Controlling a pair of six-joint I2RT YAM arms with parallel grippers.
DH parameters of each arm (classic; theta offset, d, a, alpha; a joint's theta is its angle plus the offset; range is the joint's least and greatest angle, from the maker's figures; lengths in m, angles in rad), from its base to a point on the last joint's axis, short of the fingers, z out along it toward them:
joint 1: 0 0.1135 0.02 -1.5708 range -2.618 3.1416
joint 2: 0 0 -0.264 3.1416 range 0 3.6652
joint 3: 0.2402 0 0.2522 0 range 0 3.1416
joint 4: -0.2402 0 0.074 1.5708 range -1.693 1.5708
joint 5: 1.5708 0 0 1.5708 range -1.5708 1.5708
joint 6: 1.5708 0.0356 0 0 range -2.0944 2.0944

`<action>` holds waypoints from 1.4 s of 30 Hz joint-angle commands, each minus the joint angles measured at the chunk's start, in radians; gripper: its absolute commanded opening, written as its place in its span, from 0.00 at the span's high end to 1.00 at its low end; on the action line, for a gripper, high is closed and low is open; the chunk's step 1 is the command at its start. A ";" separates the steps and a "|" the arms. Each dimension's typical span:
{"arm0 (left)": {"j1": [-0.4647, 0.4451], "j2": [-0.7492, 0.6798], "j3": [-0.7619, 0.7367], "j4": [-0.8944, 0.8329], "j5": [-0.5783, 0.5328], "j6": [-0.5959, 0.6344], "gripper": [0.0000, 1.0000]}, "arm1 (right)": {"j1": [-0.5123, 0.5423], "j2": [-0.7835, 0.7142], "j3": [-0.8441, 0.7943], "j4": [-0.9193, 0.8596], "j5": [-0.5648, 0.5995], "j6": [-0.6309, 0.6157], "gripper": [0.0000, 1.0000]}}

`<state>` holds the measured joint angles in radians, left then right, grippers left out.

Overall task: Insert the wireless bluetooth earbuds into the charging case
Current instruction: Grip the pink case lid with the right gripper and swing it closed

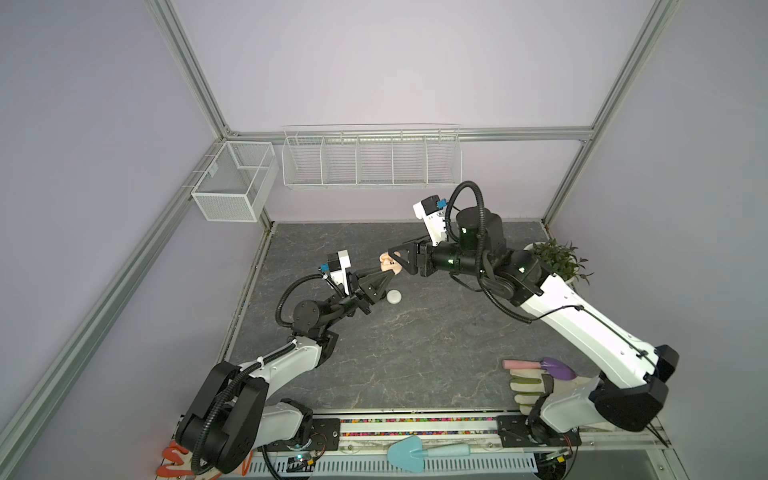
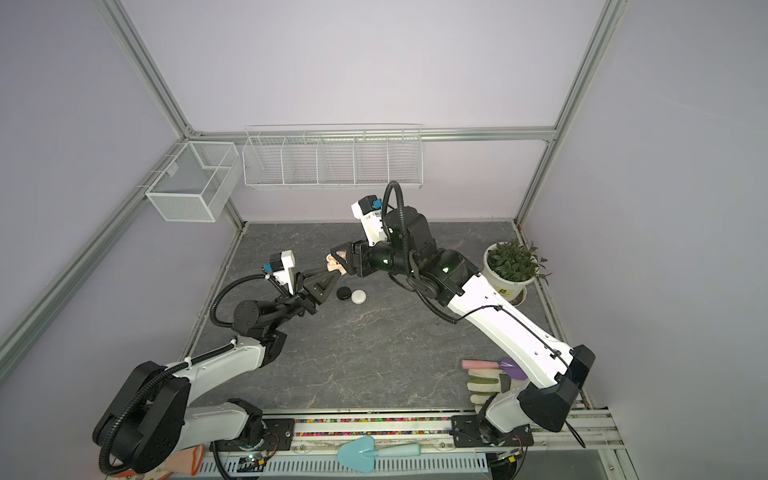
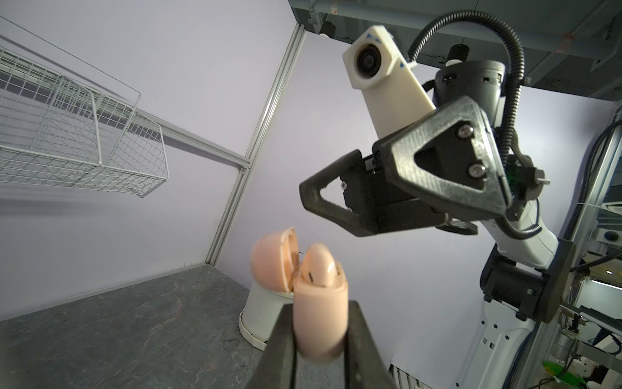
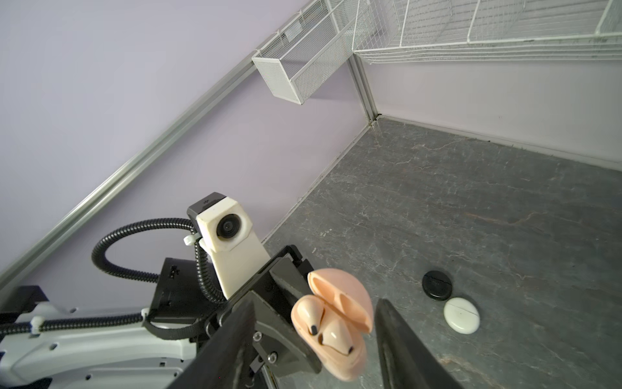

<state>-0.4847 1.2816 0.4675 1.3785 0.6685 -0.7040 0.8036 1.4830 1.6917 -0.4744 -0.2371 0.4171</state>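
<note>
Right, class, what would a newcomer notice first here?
The pale pink charging case, lid open, two pink earbuds inside, clamped in the left gripper above the table. The right gripper is open close by. A black case and a white case lie on it.

The pale pink charging case [image 4: 340,357] hangs above the surface with its rounded body pinched in the left gripper [image 3: 319,336] and its hinged lid [image 4: 346,296] swung open. Two pale pink earbuds [image 4: 308,315] sit side by side in its wells, rounded heads out, each with a small dark spot. A black round case [image 4: 437,284] and a white round case [image 4: 461,315], both closed, lie flat just beside each other on the surface, left of its middle and toward the far edge.
</note>
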 commanded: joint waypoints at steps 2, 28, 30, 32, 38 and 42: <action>-0.002 0.043 0.026 0.037 0.162 0.043 1.00 | -0.090 0.035 0.007 -0.119 -0.295 -0.055 0.26; -0.011 0.098 0.043 0.037 0.151 0.006 1.00 | -0.154 0.047 -0.102 0.010 -0.639 0.066 0.33; -0.012 0.115 0.048 0.037 0.151 -0.005 1.00 | -0.153 0.036 -0.104 0.010 -0.629 0.066 0.32; -0.011 0.125 0.048 0.037 0.149 -0.011 1.00 | -0.152 0.029 -0.107 0.007 -0.624 0.063 0.31; 0.008 0.162 0.056 0.036 0.143 -0.055 1.00 | -0.153 0.023 -0.112 -0.023 -0.599 0.039 0.29; 0.019 0.204 0.071 0.036 0.156 -0.081 1.00 | -0.152 0.029 -0.114 -0.060 -0.578 0.013 0.28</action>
<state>-0.4870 1.4429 0.5156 1.4345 0.8520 -0.7414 0.6418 1.5578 1.5909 -0.4995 -0.7765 0.4553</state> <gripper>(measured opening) 0.192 0.721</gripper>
